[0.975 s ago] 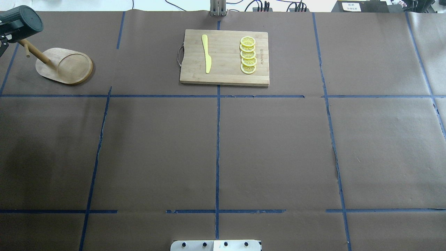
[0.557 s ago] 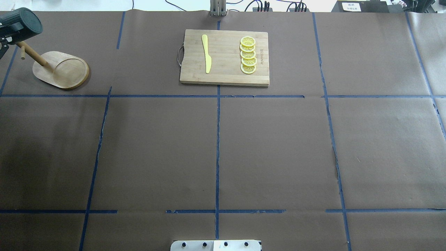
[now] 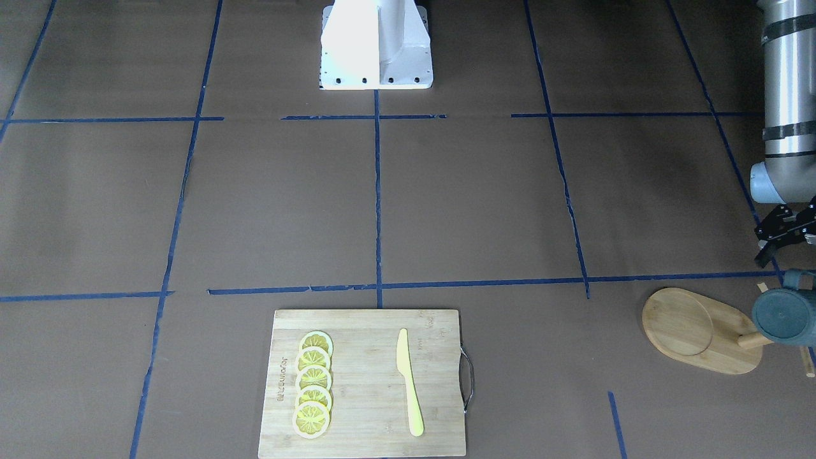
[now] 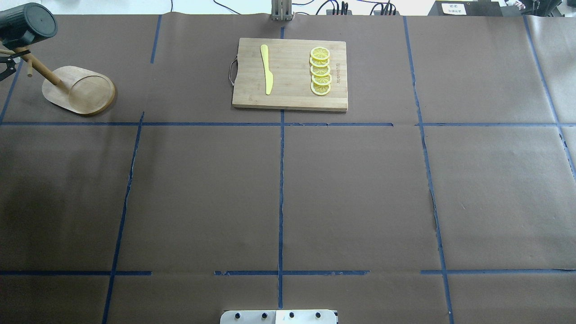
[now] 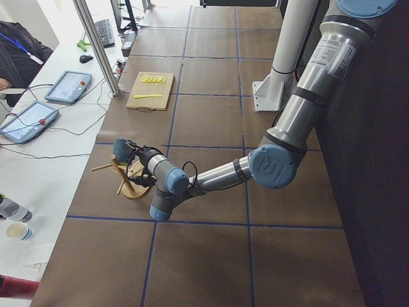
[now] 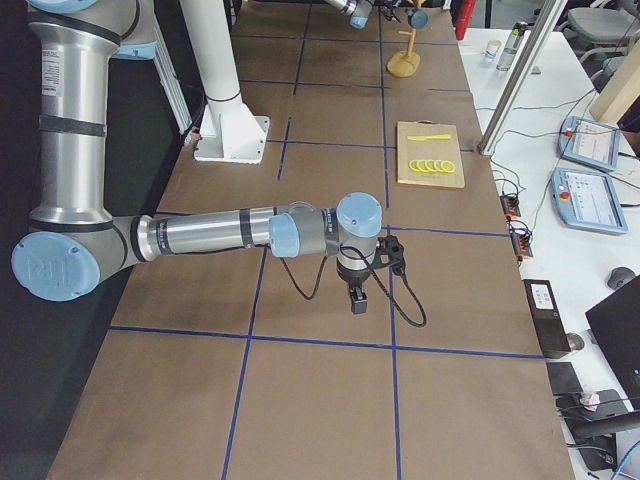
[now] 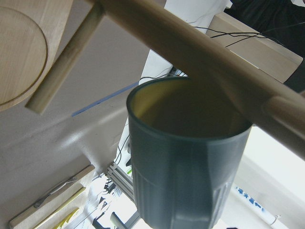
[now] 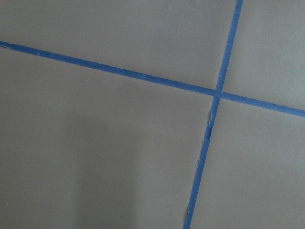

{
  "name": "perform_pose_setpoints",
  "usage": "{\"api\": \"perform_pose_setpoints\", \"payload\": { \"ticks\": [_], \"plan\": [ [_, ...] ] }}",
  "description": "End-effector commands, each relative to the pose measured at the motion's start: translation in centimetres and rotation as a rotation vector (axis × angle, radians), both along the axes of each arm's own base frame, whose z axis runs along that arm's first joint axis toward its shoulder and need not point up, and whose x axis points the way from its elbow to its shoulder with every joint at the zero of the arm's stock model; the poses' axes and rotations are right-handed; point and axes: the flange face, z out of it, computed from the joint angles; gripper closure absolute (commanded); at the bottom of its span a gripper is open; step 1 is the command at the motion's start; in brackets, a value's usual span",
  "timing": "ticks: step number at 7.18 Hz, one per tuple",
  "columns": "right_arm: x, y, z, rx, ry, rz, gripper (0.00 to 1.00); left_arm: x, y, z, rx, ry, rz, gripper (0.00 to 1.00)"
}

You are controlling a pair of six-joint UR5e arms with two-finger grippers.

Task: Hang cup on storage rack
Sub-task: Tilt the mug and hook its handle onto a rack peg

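The left arm [image 5: 281, 131] reached far out and low over the table [image 4: 351, 189], bent at the elbow. The left gripper [image 3: 783, 237] hung just beside the cup [image 3: 783, 317] at its 12 o'clock, fingers spread apart and holding nothing. The cup was dark teal-grey with ribs and a yellow inside. It hung tipped on its side on the storage rack [image 3: 695, 331], at 10 o'clock on the table seen from above. The right gripper [image 6: 358, 298] pointed down at the table, and I could not tell if it was spread or clenched.
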Motion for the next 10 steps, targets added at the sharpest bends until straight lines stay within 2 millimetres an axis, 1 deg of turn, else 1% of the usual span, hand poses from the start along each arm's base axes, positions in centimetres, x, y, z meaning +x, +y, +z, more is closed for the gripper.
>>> {"api": "perform_pose_setpoints", "payload": {
  "ticks": [1,2,3,4,5,6,7,8,9,10],
  "plan": [
    [0.0,0.0,0.0,-0.001,0.000,-0.001,0.00,-0.3,0.7,-2.3,0.066,0.013,0.018,0.00],
    [0.0,0.0,0.1,-0.004,0.000,0.000,0.00,-2.1,1.1,-3.5,0.113,-0.005,0.027,0.00],
    [0.0,0.0,0.1,-0.004,0.000,0.000,0.00,-4.5,1.7,-4.3,0.187,-0.076,0.045,0.00],
    [0.0,0.0,0.1,-0.004,0.000,0.000,0.00,-6.3,2.1,-4.5,0.262,-0.170,0.063,0.00],
    [-0.1,0.0,0.1,-0.004,-0.002,0.000,0.00,-6.8,2.6,-4.4,0.383,-0.314,0.104,0.00],
    [0.0,0.1,0.2,-0.007,-0.001,0.000,0.00,-7.5,2.8,-4.0,0.536,-0.504,0.174,0.00],
    [0.0,0.2,0.3,-0.008,-0.001,0.000,0.00,-8.9,2.8,-3.5,0.676,-0.650,0.239,0.00],
    [0.0,0.2,0.5,-0.013,0.000,0.000,0.00,-9.7,2.3,-3.5,0.754,-0.733,0.241,0.00],
    [0.0,0.2,0.5,-0.013,0.000,0.000,0.00,-9.1,2.0,-3.3,0.828,-0.785,0.238,0.00],
    [0.0,0.3,0.6,-0.016,0.000,0.000,0.00,-9.0,2.2,-2.7,0.899,-0.825,0.255,0.00]
  ]
}}
